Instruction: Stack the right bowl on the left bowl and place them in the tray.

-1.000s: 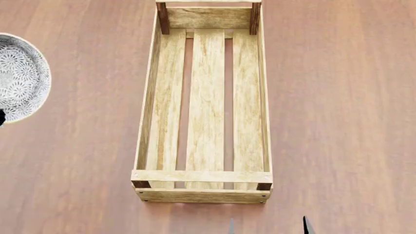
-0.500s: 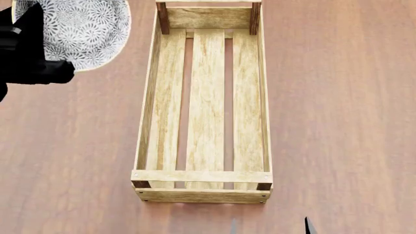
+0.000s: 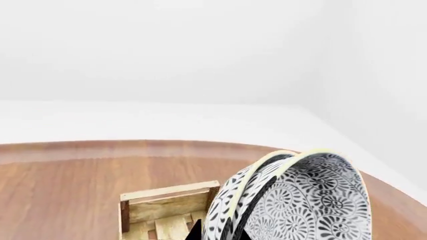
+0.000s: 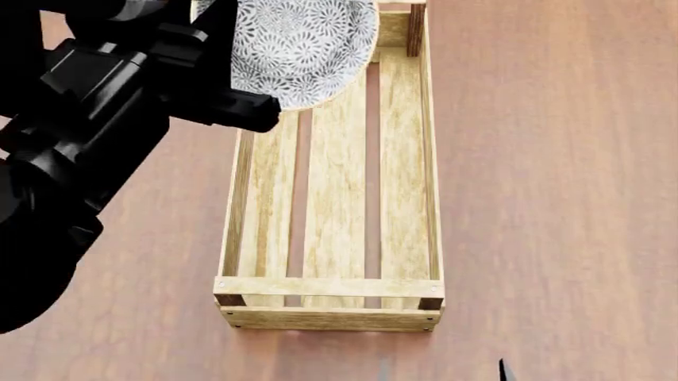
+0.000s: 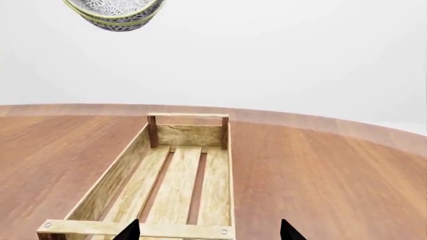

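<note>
A: Left gripper point(image 4: 249, 107) first: we have it up high over the far end of the tray point(image 4: 238, 206), and its fingers are pinched on the rim of the stacked bowls point(image 4: 302, 48). In our left wrist view we count two patterned rims nested one inside the other point(image 3: 293, 200), with dark fingertips clamped at their lower edge.

B: So we judge the stacking done and only the placing left. Where do the bowls sit against the crate?

A: They hang in the air, clear of the wood. From the head view they overlap the tray's far left corner; the right wrist view shows the stack point(image 5: 117, 12) well above the crate point(image 5: 220, 165).

B: How do we expect them to handle?

A: They look like glazed ceramic to us: stiff, smooth, probably slippery, and likely to chip if dropped. Two together will weigh more than one, and a rim pinch on one side lets the stack tilt, which it does here. We would keep that rim hold firm and set them down low before letting go.

B: And over on our right?

A: Right gripper point(image 5: 208, 231) waits near the tray's near end, fingertips spread wide with nothing between them. In the head view only a tip point(image 4: 502, 370) shows at the lower edge.

B: The table point(image 4: 551, 175) around the crate is bare brown wood.
</note>
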You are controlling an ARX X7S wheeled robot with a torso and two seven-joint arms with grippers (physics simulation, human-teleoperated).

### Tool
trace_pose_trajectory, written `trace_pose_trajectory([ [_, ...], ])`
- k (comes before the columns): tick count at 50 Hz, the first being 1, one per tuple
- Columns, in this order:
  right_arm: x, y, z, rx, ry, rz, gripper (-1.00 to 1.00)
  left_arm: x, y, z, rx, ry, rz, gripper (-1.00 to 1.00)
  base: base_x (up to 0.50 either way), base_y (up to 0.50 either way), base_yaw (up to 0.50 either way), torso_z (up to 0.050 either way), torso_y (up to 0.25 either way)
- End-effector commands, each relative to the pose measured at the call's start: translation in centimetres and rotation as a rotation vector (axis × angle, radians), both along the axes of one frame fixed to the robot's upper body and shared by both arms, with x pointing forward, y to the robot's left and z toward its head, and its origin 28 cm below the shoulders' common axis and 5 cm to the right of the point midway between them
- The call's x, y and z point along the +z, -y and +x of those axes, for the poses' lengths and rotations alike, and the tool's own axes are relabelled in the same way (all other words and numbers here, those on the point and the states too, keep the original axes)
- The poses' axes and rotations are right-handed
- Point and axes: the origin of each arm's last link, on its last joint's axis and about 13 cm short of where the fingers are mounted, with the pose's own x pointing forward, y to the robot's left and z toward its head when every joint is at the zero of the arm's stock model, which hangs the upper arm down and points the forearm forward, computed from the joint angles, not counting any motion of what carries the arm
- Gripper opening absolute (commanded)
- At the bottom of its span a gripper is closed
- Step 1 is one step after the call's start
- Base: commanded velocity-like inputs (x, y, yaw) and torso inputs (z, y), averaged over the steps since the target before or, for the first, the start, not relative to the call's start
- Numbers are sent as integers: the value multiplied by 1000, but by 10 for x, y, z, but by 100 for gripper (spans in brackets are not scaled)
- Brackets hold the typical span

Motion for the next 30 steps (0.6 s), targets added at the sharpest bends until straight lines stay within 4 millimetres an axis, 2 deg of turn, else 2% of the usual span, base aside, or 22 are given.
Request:
trace_pose_trajectory([
  [1, 0, 2, 1, -2, 19, -2, 100, 5, 25, 11, -79, 19, -39, -100, 0, 0, 0, 0, 10],
  [10, 1, 3, 2, -5, 17, 3, 100, -8, 45, 21, -141, -120, -82, -100, 0, 0, 0, 0, 0],
  [21, -3, 4, 2, -4, 9, 4, 100, -24, 53, 37, -111, -284, -190, -100, 0, 0, 0, 0, 1],
  [30, -6, 3, 2, 4, 3, 0, 100, -27, 55, 47, -70, -385, -263, -100, 0, 0, 0, 1, 1],
])
